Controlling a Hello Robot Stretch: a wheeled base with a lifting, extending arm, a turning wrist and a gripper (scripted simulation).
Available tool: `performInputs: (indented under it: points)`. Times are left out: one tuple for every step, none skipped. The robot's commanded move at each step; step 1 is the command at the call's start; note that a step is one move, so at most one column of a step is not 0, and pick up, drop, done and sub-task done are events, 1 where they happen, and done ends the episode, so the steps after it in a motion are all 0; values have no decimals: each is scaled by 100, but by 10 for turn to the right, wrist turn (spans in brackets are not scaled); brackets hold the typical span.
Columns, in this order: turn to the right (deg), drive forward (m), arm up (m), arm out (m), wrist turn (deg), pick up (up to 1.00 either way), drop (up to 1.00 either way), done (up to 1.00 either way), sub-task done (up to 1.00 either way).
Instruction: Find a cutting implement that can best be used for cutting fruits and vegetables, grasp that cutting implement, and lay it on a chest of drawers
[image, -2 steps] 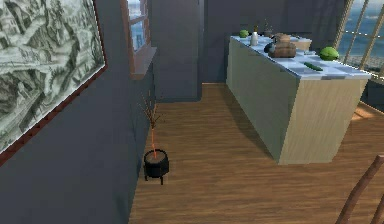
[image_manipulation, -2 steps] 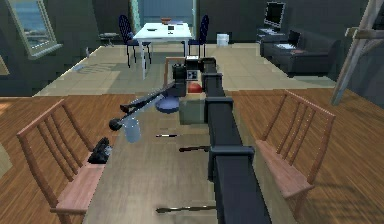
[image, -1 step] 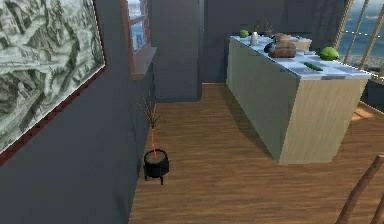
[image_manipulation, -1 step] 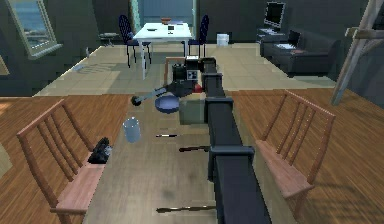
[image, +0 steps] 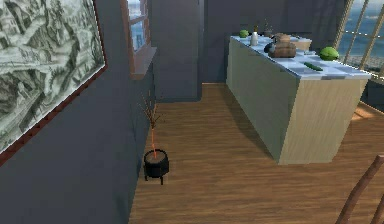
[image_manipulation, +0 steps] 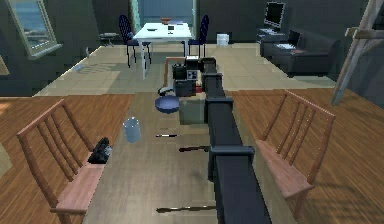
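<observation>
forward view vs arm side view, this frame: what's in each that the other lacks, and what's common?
Forward view: a large framed picture on the wall, a potted plant on the floor, a counter carrying bread and green produce.
Arm side view: the arm over a wooden table with thin dark utensils, the gripper, two wooden chairs, a dark sofa.
Both: wood plank floor, a window.

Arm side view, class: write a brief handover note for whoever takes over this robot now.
Hand: at the wooden table's far end, near a blue bowl; cannot tell whether it holds anything.
Things: thin dark implements lie on the table; too small to call any a knife.
Done: robot at the table.
Left: pick out the knife, grasp it, lay it on a chest of drawers.
</observation>
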Motion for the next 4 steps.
performInputs:
  points:
    - [0,0,-30,0,0,0,0,0,0]
    - [0,0,0,0,0,100,0,0,0]
    - [0,0,10,0,0,0,0,0,0]
    - [0,0,24,0,0,0,0,0,0]
